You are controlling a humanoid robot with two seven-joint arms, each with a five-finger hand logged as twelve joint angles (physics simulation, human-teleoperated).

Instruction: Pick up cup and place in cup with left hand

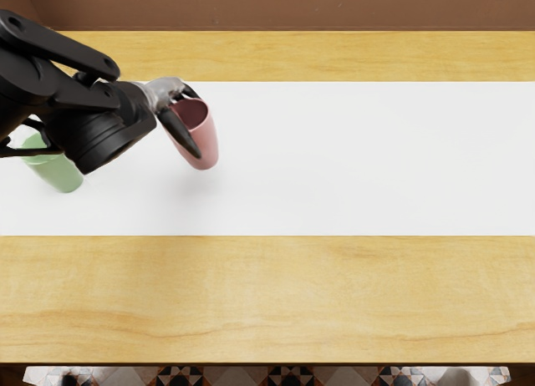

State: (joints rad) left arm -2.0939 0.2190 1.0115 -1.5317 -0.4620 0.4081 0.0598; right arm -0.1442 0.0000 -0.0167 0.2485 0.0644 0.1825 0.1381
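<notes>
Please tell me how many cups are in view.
2: a pink cup held by the left robot hand, and a green cup near the picture's left edge, partly behind the arm, which could hide others.

I log: left arm (52, 81), cropped at left edge; green cup (60, 174), partly hidden behind it; pink cup (208, 139), partly masked by left hand (170, 102).

The left arm (58, 93) is finished in black, with smooth rounded links and a thick cylindrical housing (109, 139). The left robot hand (171, 99) is coloured silvery grey at its base, and its fingers (179, 133) are dark and tapered.
</notes>
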